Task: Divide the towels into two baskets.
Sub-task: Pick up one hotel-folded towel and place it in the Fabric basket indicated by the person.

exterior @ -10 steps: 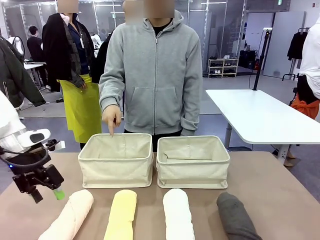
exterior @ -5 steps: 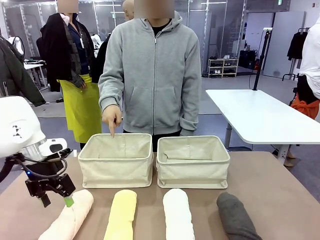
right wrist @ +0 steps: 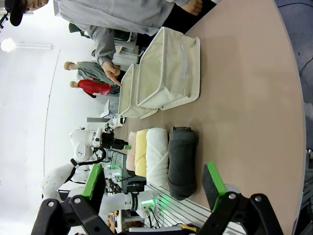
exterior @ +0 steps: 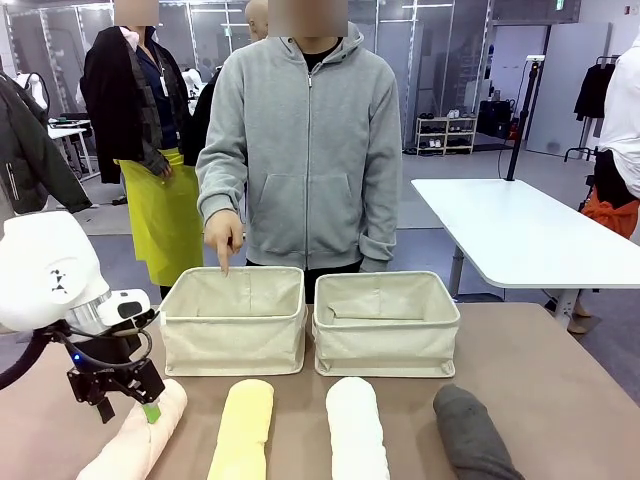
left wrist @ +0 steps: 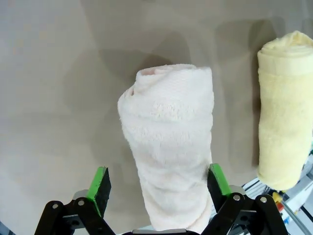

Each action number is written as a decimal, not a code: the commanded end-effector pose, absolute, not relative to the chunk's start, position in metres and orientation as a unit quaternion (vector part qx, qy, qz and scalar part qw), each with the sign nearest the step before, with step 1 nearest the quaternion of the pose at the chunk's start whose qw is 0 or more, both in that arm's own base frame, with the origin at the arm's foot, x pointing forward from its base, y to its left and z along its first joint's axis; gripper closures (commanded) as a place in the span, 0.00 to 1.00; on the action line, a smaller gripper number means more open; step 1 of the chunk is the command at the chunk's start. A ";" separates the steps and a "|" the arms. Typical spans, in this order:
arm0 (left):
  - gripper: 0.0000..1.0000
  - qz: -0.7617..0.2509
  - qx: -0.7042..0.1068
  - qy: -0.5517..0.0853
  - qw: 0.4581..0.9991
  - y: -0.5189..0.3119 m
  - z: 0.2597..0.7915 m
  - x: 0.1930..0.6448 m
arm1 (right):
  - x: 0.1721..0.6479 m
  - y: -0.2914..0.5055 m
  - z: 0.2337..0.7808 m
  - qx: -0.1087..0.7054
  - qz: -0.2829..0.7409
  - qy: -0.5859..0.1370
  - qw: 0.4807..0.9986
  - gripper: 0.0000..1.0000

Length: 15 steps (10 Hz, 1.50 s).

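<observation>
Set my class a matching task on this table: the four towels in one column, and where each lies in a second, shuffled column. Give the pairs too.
Column A
1. pink towel
2. yellow towel
3. white towel
4. dark grey towel

Column B
a. at the robot's right end of the row
b. between the pink and white ones
c. straddled by the open left claw
d. between the yellow and grey ones

Pairs: 1-c, 2-b, 3-d, 4-a
</observation>
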<state>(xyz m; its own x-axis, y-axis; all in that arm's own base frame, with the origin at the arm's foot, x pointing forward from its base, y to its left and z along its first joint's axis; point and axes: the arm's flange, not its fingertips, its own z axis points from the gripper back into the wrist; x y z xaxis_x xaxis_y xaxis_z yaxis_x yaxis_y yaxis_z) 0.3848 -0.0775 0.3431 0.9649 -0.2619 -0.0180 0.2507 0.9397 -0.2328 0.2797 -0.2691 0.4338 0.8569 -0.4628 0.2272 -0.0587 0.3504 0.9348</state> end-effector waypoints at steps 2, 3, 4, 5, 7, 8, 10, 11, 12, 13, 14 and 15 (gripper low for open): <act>0.00 -0.115 -0.108 0.023 0.987 -0.082 0.289 0.311 | 0.279 -0.269 0.437 0.559 -0.126 -0.239 0.784 0.00; 0.00 -0.114 -0.115 0.031 0.986 -0.083 0.285 0.309 | 0.279 -0.269 0.437 0.559 -0.126 -0.239 0.784 0.00; 0.00 -0.114 -0.115 0.031 0.986 -0.084 0.285 0.308 | 0.279 -0.269 0.437 0.559 -0.126 -0.239 0.784 0.00; 0.14 -0.118 -0.115 0.033 0.986 -0.084 0.284 0.307 | 0.279 -0.269 0.437 0.559 -0.126 -0.239 0.784 0.00; 0.33 -0.126 -0.114 0.034 0.985 -0.085 0.286 0.305 | 0.279 -0.269 0.437 0.559 -0.126 -0.239 0.784 0.00; 0.37 -0.128 -0.112 0.033 0.985 -0.086 0.288 0.305 | 0.279 -0.269 0.437 0.559 -0.126 -0.239 0.784 0.00; 0.56 -0.131 -0.111 0.027 0.985 -0.085 0.292 0.305 | 0.279 -0.269 0.437 0.559 -0.126 -0.239 0.784 0.00; 0.70 -0.133 -0.113 0.023 0.984 -0.086 0.298 0.306 | 0.279 -0.269 0.437 0.559 -0.126 -0.239 0.784 0.00; 0.64 -0.140 -0.115 0.015 0.983 -0.085 0.311 0.306 | 0.279 -0.269 0.437 0.559 -0.126 -0.239 0.784 0.00; 0.64 -0.155 -0.114 0.016 0.981 -0.082 0.336 0.306 | 0.279 -0.269 0.437 0.559 -0.126 -0.239 0.784 0.00; 0.64 -0.173 -0.112 0.002 0.979 -0.077 0.363 0.307 | 0.279 -0.269 0.437 0.559 -0.126 -0.239 0.784 0.00; 0.64 -0.187 -0.115 -0.013 0.975 -0.072 0.393 0.305 | 0.279 -0.269 0.437 0.559 -0.126 -0.239 0.784 0.00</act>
<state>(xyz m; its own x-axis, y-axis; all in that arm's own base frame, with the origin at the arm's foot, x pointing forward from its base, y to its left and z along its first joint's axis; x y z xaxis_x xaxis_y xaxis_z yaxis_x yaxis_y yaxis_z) 0.3766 -0.0968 0.3806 0.9468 -0.3199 0.0339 0.3193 0.9212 -0.2224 0.2796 -0.2692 0.4339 0.8567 -0.4631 0.2274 -0.0587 0.3503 0.9348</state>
